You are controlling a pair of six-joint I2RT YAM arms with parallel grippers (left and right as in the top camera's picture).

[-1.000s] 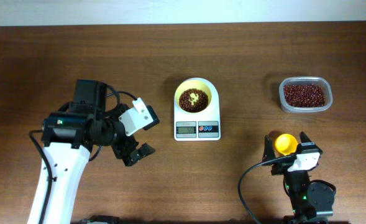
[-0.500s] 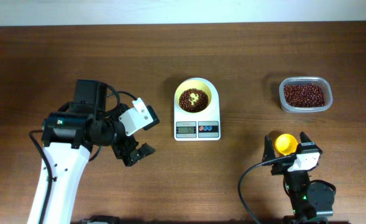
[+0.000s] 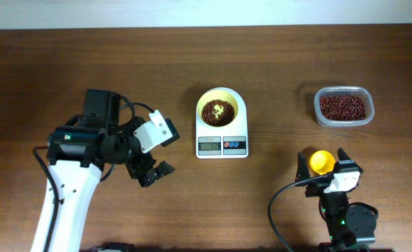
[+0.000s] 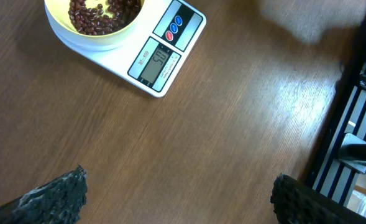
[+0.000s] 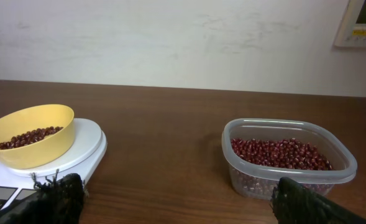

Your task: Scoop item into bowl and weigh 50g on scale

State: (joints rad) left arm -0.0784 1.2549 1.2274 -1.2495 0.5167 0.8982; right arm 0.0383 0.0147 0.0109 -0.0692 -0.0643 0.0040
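**Operator:** State the limits of the work area.

**Technician:** The tabletop (image 3: 275, 63) ends at 12 o'clock against a pale wall (image 5: 170, 37). A full-width band of bare wood runs along that edge. More bare wood lies on both sides of the scale (image 3: 222, 145), toward 9 o'clock and toward 3 o'clock.

**Operator:** Locate the task items.

**Technician:** The scale sits near centre, with its display and buttons at the 6 o'clock end. The pale yellow bowl (image 3: 238, 105) rests on the platform at the 12 o'clock end and holds dark red-brown beans (image 3: 209, 112). A clear plastic tub (image 3: 344, 89) with more beans stands at roughly 3 o'clock from the scale, well apart from it.

**Operator:** Report both sets of fingers.

**Technician:** The left fingers (image 3: 164, 169) are spread wide with nothing between them, at 8 o'clock from the scale. The right fingers (image 3: 302, 165) are also spread wide, between 3 and 4 o'clock from the scale. From overhead, a yellow scoop (image 3: 321, 161) shows between them. Whether it touches them cannot be told.

**Operator:** List obstructions.

**Technician:** The white left arm (image 3: 66, 196) takes up the 8 o'clock quarter. A black cable (image 3: 272, 210) loops beside the right arm's base at 5 o'clock.
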